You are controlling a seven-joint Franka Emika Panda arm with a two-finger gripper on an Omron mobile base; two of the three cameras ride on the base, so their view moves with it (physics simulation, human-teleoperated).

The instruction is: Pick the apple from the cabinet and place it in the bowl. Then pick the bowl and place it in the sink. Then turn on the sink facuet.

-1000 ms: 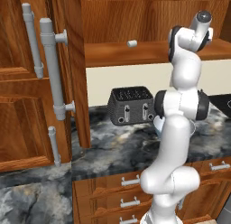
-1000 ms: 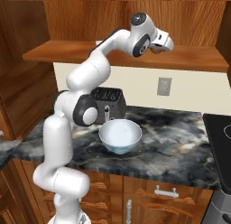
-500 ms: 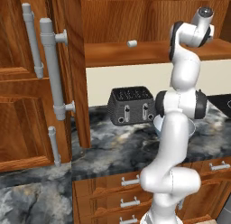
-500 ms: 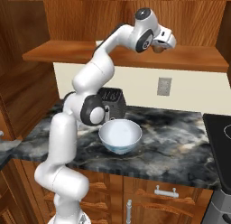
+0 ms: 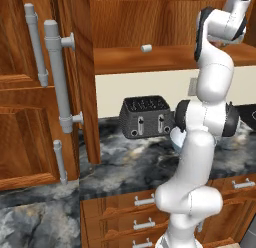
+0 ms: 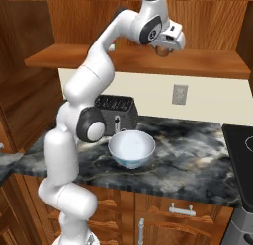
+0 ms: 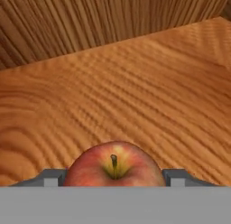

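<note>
I see the wood-grain cabinet [image 6: 59,56] open over the marbled bench [image 6: 197,155], where the smooth, round, glassy-white bowl [image 6: 131,148] sits empty near the front edge. My gripper [image 7: 115,180] has closed partway around the round red apple [image 7: 114,166] over the cabinet shelf.

Your left base view looks forward from behind the arm's left side, your right base view from behind its right; both share the dark marbled tabletop [image 5: 135,164], the black boxy toaster [image 6: 117,112] and the wooden cabinet shelf [image 6: 207,63]. Your hand view sits close, looking along the jaws at the red round apple [image 7: 113,166] between them.
</note>
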